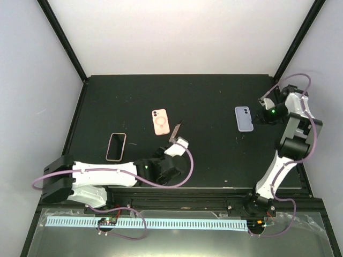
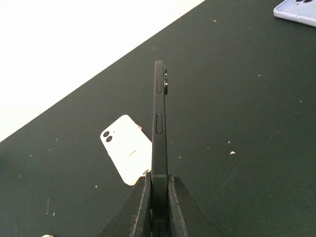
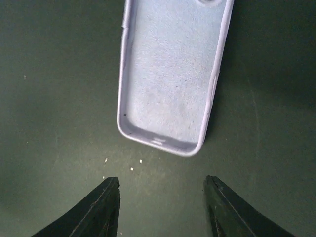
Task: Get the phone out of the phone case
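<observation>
The left gripper [image 2: 159, 181] is seen closed on the bottom end of a black phone [image 2: 159, 118]. The phone is held edge-on and lifted off the black table [image 1: 214, 158], with its side buttons facing the wrist camera and its camera bump on the right. No case is seen around it. From above, the left arm is laid low along the near edge, with the phone [image 1: 175, 130] poking out toward mid-table.

To the left of that gripper, a pink-rimmed dark item [image 1: 116, 146] is laid flat on the table. It cannot be told whether this is an empty case or a cased phone.

Just beyond the held phone, a pink case [image 1: 159, 121] is laid back up with the camera cutout at its far-left corner. It cannot be told whether it holds anything.

Farther right, a lavender case [image 3: 170, 74] is laid open side up, and only its lining is shown inside. The right gripper [image 3: 162, 190] is hung just short of the case's bottom edge. Its fingers [image 3: 106, 207] are spread wide and nothing is held or touched.
</observation>
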You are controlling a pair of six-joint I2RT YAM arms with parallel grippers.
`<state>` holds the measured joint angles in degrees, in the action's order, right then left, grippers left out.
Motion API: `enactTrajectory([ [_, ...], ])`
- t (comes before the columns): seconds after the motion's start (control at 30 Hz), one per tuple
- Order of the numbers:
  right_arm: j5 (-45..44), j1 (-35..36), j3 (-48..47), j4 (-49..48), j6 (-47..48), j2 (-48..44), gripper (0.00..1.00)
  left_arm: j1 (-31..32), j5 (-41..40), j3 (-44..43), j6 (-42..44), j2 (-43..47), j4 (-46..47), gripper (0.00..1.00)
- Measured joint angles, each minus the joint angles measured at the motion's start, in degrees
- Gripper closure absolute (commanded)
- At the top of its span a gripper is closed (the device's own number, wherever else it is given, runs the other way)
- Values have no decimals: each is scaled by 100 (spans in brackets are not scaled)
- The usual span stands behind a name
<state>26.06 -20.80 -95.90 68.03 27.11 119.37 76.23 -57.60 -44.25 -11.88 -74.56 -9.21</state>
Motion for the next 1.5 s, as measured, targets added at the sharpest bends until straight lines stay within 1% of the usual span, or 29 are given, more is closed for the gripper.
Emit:
enactTrajectory([
  [0.17,11,26,1320,-411,199,-1646,52,-518,258,-627,260,-645,-308,98],
  [0.33,546,444,2448,-466,310,-2881,52,-1067,323,-1423,444,-1368,-643,98],
  [0.43,957,678,2774,-490,234,-3449,52,-1344,380,-1707,610,-1711,-669,98],
  [0.57,1593,699,2922,-713,-103,-4245,52,-1596,382,-2282,841,-2428,-920,99],
  [0.63,1985,699,3001,-942,-326,-4640,52,-1628,348,-2667,859,-2876,-1108,98],
  [0.73,2417,699,3460,-1440,-654,-5226,52,-1633,310,-3099,863,-3497,-1386,98],
  [0.8,2518,699,3814,-1585,-741,-5543,49,-1652,291,-3211,868,-3766,-1604,98],
  [0.87,2557,699,3954,-1676,-778,-5665,47,-1661,275,-3298,870,-3967,-1801,98],
  [0.97,2664,699,4142,-1777,-841,-5847,46,-1681,162,-3547,879,-4251,-2037,98],
  [1.1,2813,699,4140,-1849,-839,-5860,47,-1692,116,-4081,914,-4612,-2308,96],
  [1.17,2839,699,4140,-1886,-839,-5851,46,-1696,72,-4345,973,-4837,-2354,91],
  [1.3,2850,699,4142,-1937,-841,-5829,46,-1696,87,-4592,1056,-5125,-2450,77],
  [1.43,2850,699,4142,-1950,-839,-5753,47,-1696,328,-4826,1073,-5462,-2723,55],
  [1.5,2848,699,4142,-1945,-839,-5705,46,-1696,426,-4863,1054,-5563,-2822,47],
])
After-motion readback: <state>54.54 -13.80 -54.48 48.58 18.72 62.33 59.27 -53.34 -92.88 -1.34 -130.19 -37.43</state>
